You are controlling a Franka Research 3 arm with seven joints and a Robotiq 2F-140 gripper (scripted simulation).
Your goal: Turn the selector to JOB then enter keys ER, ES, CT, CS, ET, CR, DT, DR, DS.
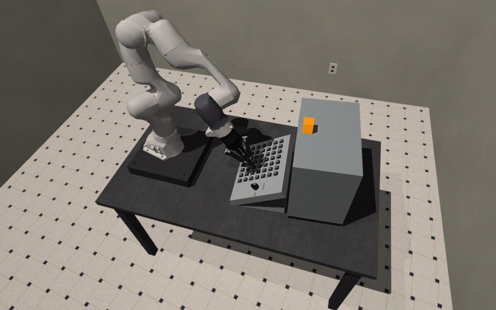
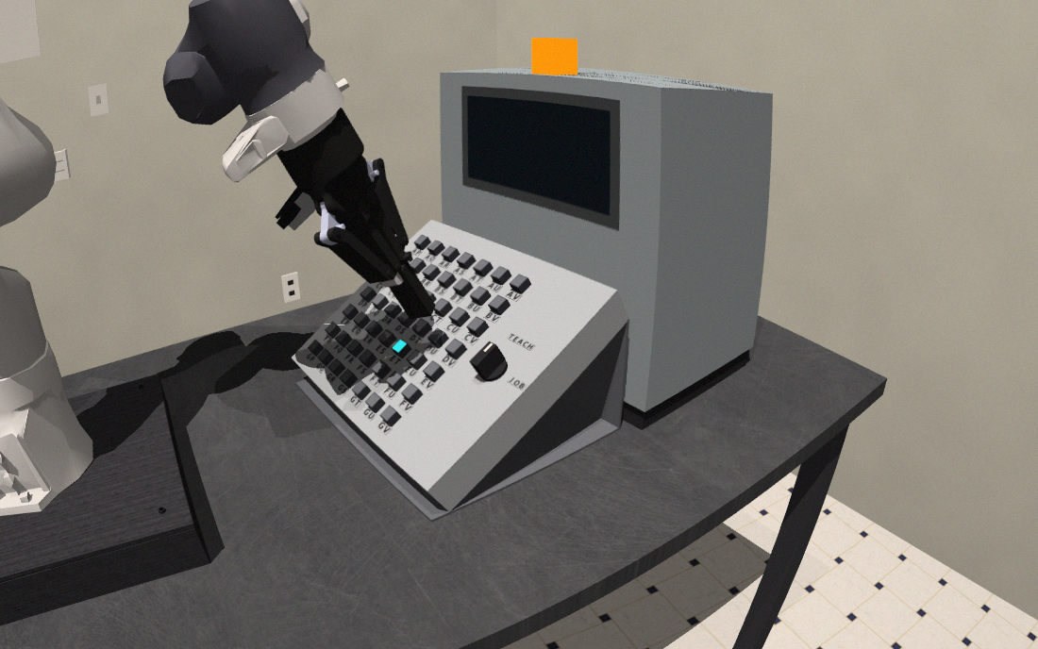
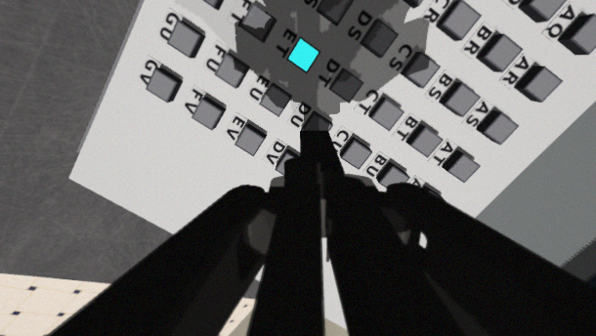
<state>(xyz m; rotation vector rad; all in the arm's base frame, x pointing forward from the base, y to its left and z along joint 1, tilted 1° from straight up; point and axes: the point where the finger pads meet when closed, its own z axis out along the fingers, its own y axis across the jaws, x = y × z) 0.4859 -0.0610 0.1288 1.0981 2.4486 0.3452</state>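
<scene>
The black two-finger claw (image 1: 254, 166) (image 2: 419, 313) (image 3: 314, 153) was pressed together, with nothing pinched in it. It pointed down over the light grey sloping key panel (image 1: 272, 188) (image 2: 566, 306) (image 3: 117, 147), which stood on the dark grey worktop (image 1: 204, 204) (image 2: 291, 551) (image 3: 39, 220). In the wrist view, its tips overlapped the DU key partly; if they touched it, I could not tell. One square key, labelled ET, was lit in cyan (image 2: 399, 345) (image 3: 304, 55), while the other visible keys were dark grey. The round black selector knob (image 1: 254, 186) (image 2: 488, 360) was beside the keys, and its pale mark was nearer to the word TEACH than to JOB. Behind the panel stood a blue-grey box-shaped cabinet (image 1: 329, 139) (image 2: 711, 229) (image 3: 547, 195) with a dark screen (image 2: 539, 153), and an orange cube (image 1: 308, 125) (image 2: 555, 57) rested on its top.
</scene>
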